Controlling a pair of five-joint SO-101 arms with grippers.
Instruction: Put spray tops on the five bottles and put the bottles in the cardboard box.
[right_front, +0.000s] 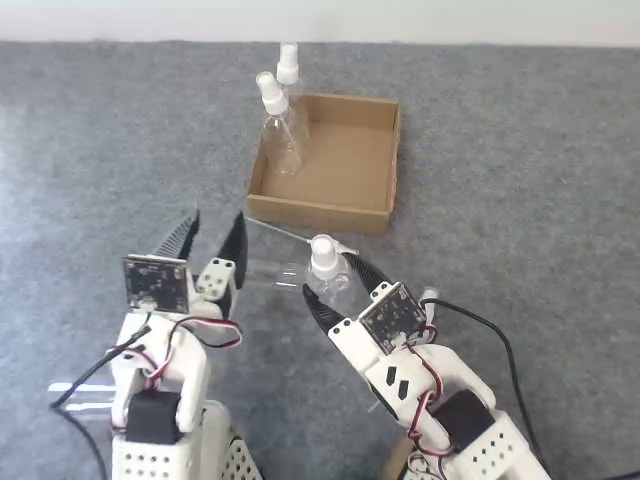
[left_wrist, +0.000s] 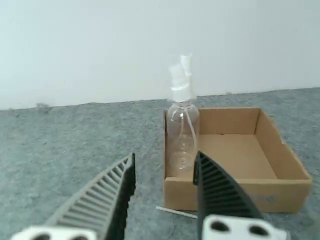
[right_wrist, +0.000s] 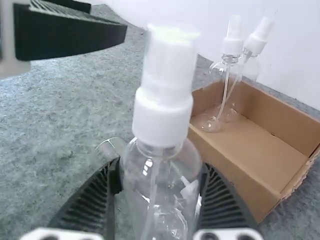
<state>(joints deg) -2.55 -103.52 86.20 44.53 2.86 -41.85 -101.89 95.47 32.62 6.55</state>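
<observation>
1. This looks like a small robotics test set-up, a lab or hobby bench.
2. Grey felt-like matting covers the surface (right_front: 520, 150) all around the cardboard box (right_front: 320, 212).
3. Behind the box rises a plain white wall (left_wrist: 100, 45).
4. In front of the box stand the left arm (right_front: 160, 400) and right arm (right_front: 460, 410), both of white plastic, with bare wires (right_front: 205, 338).

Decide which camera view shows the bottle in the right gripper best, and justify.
The right wrist view: the bottle, spray top on, sits close up, held in the right gripper. The high view shows it smaller, from above. The left wrist view faces the cardboard box.
</observation>
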